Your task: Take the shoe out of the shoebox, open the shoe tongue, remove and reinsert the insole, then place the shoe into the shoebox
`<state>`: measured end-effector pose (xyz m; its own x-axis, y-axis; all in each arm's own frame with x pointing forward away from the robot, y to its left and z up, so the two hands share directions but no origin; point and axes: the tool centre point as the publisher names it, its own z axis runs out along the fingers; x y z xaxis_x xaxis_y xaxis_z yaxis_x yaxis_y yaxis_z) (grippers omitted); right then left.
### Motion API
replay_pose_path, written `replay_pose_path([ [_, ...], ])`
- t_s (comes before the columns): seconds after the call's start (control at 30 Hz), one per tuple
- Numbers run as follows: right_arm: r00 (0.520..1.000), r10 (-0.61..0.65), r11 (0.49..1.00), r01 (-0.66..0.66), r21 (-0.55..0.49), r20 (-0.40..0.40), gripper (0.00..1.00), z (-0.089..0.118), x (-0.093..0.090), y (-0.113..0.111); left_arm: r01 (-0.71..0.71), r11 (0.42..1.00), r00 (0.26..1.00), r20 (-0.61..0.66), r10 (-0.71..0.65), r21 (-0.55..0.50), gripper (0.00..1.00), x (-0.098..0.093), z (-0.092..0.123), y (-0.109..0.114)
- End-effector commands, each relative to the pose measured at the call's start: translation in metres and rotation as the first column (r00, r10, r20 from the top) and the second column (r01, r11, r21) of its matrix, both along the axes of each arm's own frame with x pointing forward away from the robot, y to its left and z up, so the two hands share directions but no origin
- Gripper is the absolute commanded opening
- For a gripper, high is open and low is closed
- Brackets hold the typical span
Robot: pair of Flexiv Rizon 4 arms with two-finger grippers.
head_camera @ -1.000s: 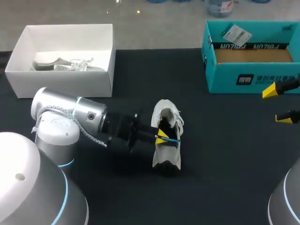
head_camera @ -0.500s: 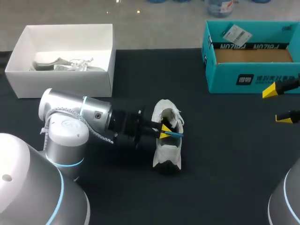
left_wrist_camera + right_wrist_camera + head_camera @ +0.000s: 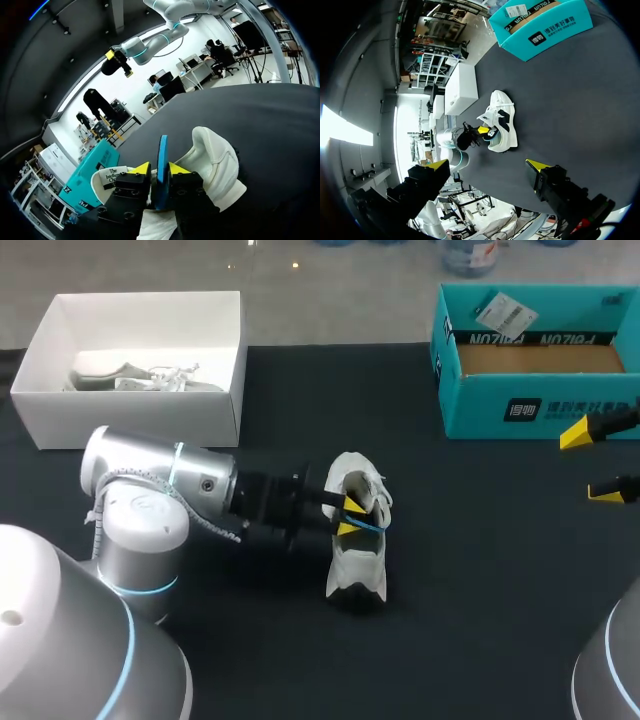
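Note:
A white shoe with black panels lies mid-table, its opening toward my left arm. My left gripper is at that opening, its yellow tips a little apart. The thin blue insole runs between them and into the shoe. In the left wrist view the insole stands edge-on between the fingers of the left gripper, with the shoe just ahead. My right gripper hangs wide open at the table's right edge, far from the shoe.
A teal shoebox stands open at the back right, a paper tag inside. At the back left, a white box holds another pale shoe. Dark tabletop surrounds the shoe.
The left gripper's tips, pressed together on the blue insole before, now stand apart. The insole has sunk a little back into the shoe. The right arm has not moved.

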<state>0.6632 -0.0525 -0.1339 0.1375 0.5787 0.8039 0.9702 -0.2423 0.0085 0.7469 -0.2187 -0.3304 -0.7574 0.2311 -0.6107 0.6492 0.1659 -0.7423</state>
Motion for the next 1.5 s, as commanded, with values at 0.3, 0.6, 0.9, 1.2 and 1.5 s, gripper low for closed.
replay_pose_path([
  [0.3,1.000,-0.003,1.000,0.003,-0.002,0.001,1.00,-0.001,-0.002,0.000,0.062,0.998,0.998,-0.021,-0.061,0.033,0.07,-0.025,0.006,0.008],
  [0.6,1.000,-0.003,1.000,0.003,-0.002,0.001,1.00,-0.001,-0.002,0.000,0.054,0.998,0.998,-0.039,-0.053,0.042,0.00,-0.017,-0.010,-0.006],
  [0.9,1.000,-0.003,1.000,0.003,-0.002,0.001,1.00,-0.001,-0.002,0.000,0.032,0.996,0.999,-0.035,-0.030,0.082,0.00,-0.006,-0.020,-0.009],
  [1.2,1.000,-0.003,1.000,0.003,-0.002,0.001,1.00,-0.001,-0.002,0.000,0.020,0.997,0.998,-0.053,-0.016,0.079,0.00,-0.009,-0.017,0.001],
  [1.5,1.000,-0.003,1.000,0.003,-0.002,0.001,1.00,-0.001,-0.002,0.000,0.025,0.998,0.999,-0.027,-0.023,0.062,0.78,-0.013,0.003,0.008],
])
